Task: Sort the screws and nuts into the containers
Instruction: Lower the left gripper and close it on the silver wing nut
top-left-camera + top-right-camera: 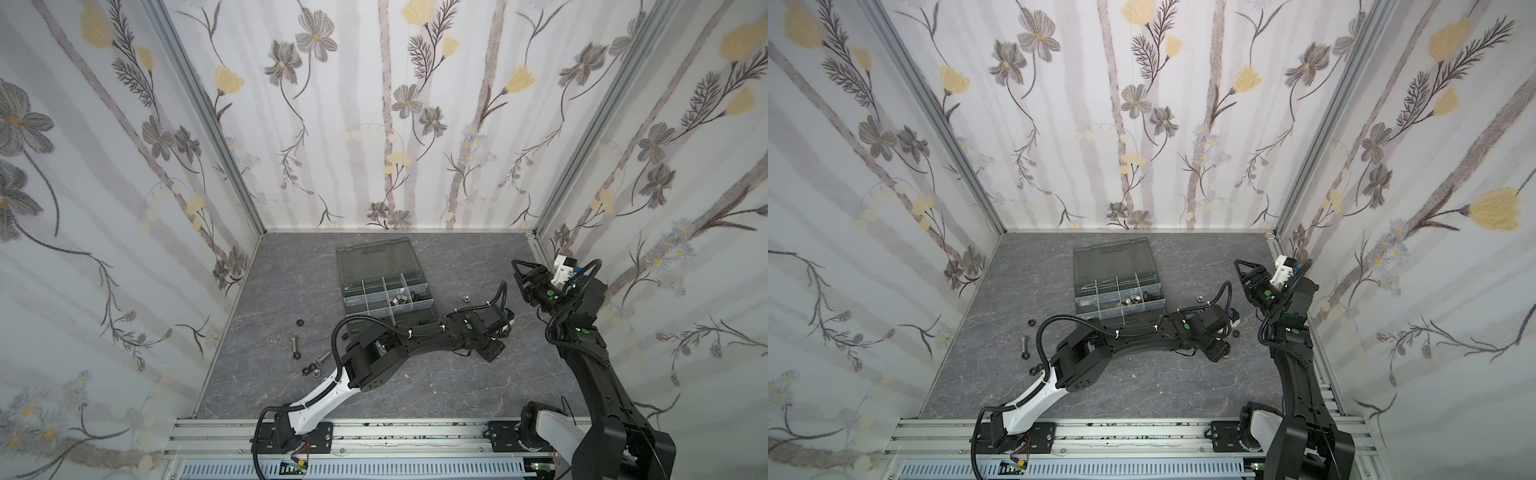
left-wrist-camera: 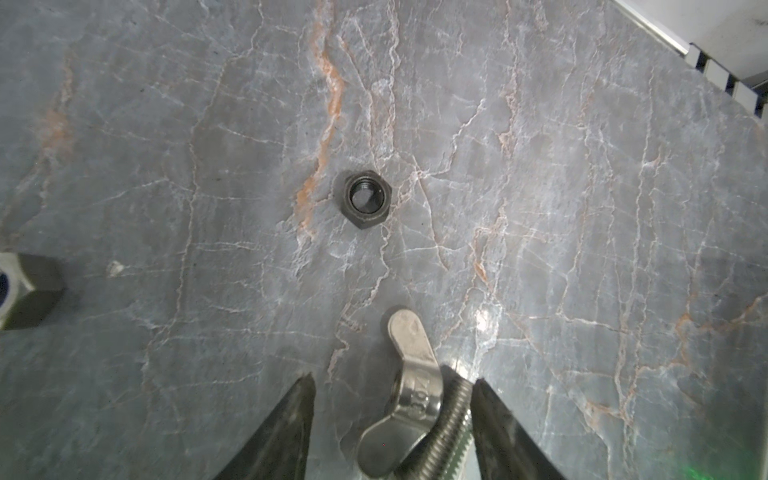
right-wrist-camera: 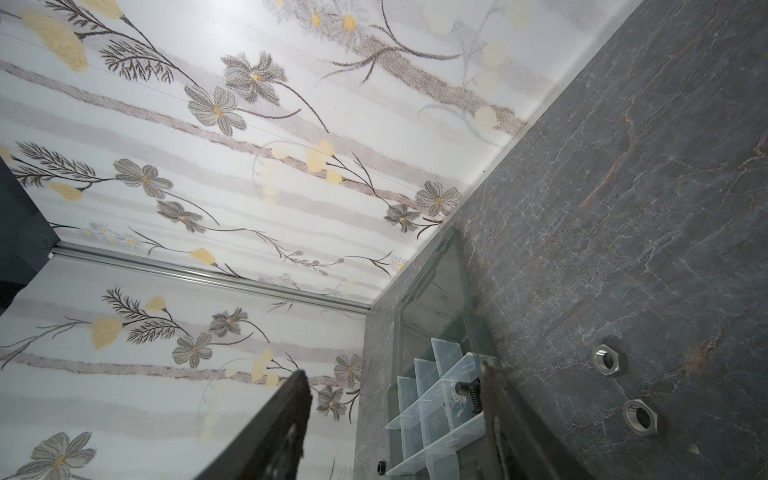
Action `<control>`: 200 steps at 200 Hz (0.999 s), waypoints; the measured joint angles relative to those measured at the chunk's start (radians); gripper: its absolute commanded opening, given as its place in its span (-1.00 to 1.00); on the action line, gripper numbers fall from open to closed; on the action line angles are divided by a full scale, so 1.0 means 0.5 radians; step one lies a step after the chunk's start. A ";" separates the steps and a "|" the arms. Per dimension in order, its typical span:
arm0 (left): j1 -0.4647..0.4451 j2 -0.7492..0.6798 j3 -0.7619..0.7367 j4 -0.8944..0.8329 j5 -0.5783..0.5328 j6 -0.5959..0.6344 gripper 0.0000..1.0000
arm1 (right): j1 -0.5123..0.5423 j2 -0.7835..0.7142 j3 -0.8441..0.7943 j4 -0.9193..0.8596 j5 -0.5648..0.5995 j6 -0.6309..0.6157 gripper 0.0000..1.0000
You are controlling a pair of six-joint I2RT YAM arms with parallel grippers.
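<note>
Loose screws [image 1: 294, 343] and nuts [image 1: 298, 321] lie left on the table [image 1: 415, 386]; the containers [image 1: 363, 288] sit mid-table, far. Just right, my left fingers [image 2: 291, 424] stand apart, low, a wing screw [image 2: 411, 374] touching only one. At far right my right fingers [image 3: 286, 415] hang raised, apart, empty

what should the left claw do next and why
Probably close the left claw: a wing nut on a threaded screw lies between its open jaws, against one with a gap to the other, so closing should grip it for carrying to the organizer box.
</note>
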 measured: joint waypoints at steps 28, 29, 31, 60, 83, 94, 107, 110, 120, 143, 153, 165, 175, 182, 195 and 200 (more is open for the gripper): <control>-0.003 0.061 0.092 -0.062 -0.024 0.002 0.07 | -0.002 0.000 -0.002 0.025 -0.009 0.002 0.33; -0.003 0.062 0.095 -0.064 -0.024 0.002 0.07 | -0.002 0.000 -0.002 0.026 -0.009 0.002 0.33; -0.003 0.064 0.100 -0.072 -0.025 0.002 0.06 | -0.002 0.000 -0.002 0.027 -0.010 0.002 0.33; -0.007 0.085 0.129 -0.103 -0.045 0.002 -0.01 | -0.003 -0.001 -0.011 0.031 -0.024 0.002 0.33; -0.007 0.114 0.173 -0.134 -0.090 0.008 -0.08 | -0.003 -0.008 -0.031 0.040 -0.036 0.008 0.33; -0.007 0.129 0.198 -0.150 -0.111 0.009 -0.11 | -0.003 -0.016 -0.042 0.043 -0.037 0.009 0.33; -0.008 0.136 0.208 -0.159 -0.134 0.014 -0.15 | -0.003 -0.027 -0.054 0.044 -0.036 0.010 0.33; -0.008 0.137 0.209 -0.160 -0.137 0.018 -0.16 | -0.003 -0.029 -0.056 0.044 -0.037 0.010 0.33; -0.011 0.138 0.212 -0.163 -0.154 0.019 -0.20 | -0.003 -0.031 -0.061 0.044 -0.036 0.014 0.33; -0.011 0.140 0.213 -0.169 -0.189 0.032 -0.32 | -0.003 -0.039 -0.063 0.044 -0.036 0.015 0.33; -0.010 0.140 0.213 -0.171 -0.201 0.032 -0.38 | -0.003 -0.046 -0.063 0.046 -0.037 0.015 0.33; -0.011 0.141 0.213 -0.174 -0.222 0.032 -0.45 | -0.003 -0.048 -0.063 0.051 -0.037 0.015 0.33; -0.011 0.141 0.214 -0.176 -0.239 0.031 -0.49 | -0.003 -0.051 -0.063 0.052 -0.037 0.015 0.34; -0.011 0.141 0.214 -0.177 -0.249 0.031 -0.52 | -0.003 -0.053 -0.063 0.053 -0.037 0.015 0.34; -0.011 0.140 0.215 -0.180 -0.271 0.031 -0.60 | -0.003 -0.056 -0.064 0.054 -0.037 0.015 0.34; -0.011 0.140 0.215 -0.180 -0.280 0.031 -0.62 | -0.003 -0.056 -0.064 0.057 -0.037 0.015 0.34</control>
